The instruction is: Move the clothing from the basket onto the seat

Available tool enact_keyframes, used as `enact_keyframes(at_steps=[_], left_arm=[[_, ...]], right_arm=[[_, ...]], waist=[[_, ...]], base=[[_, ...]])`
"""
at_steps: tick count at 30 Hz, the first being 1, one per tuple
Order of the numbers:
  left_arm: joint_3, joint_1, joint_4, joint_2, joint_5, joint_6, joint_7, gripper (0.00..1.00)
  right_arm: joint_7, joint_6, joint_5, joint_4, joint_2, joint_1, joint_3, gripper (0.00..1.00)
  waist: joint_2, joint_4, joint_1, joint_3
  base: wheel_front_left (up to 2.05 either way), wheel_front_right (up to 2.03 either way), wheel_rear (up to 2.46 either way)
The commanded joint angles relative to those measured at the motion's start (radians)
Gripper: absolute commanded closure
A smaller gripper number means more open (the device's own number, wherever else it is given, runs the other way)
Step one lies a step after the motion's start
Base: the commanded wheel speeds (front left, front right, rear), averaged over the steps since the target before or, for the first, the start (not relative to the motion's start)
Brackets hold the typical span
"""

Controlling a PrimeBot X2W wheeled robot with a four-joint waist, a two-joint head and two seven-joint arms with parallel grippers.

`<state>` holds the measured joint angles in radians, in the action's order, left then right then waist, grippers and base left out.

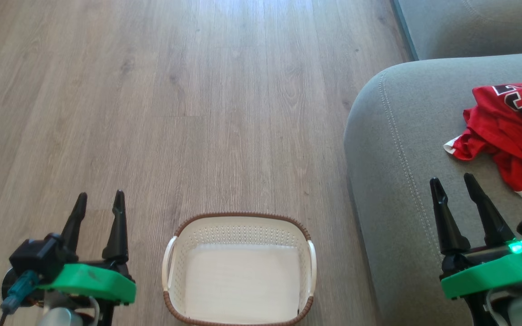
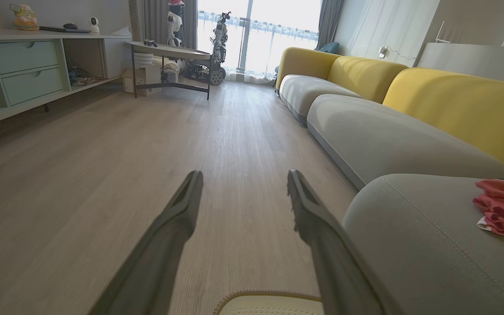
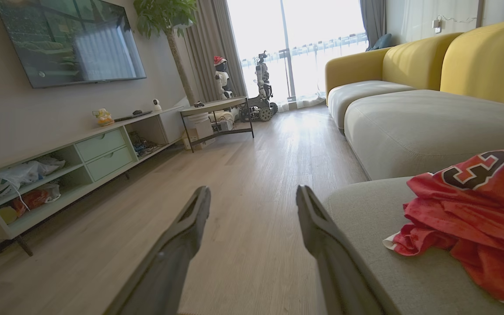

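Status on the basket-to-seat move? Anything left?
Done: the basket is empty, its white bottom bare, and the clothing lies crumpled on the seat. In hand: nothing; the left gripper and right gripper are open, holding nothing. Left: nothing visible to move; the job looks finished.

the left gripper (image 2: 245,174) holds its fingers (image 2: 317,221) wide apart over the wooden floor (image 2: 103,175), the basket (image 2: 265,293) rim at the bottom edge between them, and to the right the red clothing (image 2: 499,205) lies crumpled on the grey seat (image 2: 409,243) below yellow backrests (image 2: 453,103).
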<state>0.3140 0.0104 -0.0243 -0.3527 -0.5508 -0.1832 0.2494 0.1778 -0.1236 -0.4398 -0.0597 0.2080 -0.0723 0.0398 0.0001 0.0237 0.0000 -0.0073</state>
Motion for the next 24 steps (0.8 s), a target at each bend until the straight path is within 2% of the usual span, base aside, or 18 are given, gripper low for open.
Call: enact_keyframes(at_steps=[1,24], left_arm=[[-0.052,-0.026,0.024,-0.008,0.017,0.011,0.012,0.0],[-0.094,-0.015,-0.008,0.039,0.061,0.067,0.012,0.0]], right_arm=[[0.012,-0.007,0.009,-0.029,0.012,0.033,0.022,0.0],[0.015,-0.007,0.004,-0.028,0.013,0.042,0.04,0.0]], waist=[[-0.0001,0.0,0.0,0.0],[-0.0001,-0.003,0.0,0.001]], base=[[0.0,0.0,0.0],[0.0,0.0,0.0]])
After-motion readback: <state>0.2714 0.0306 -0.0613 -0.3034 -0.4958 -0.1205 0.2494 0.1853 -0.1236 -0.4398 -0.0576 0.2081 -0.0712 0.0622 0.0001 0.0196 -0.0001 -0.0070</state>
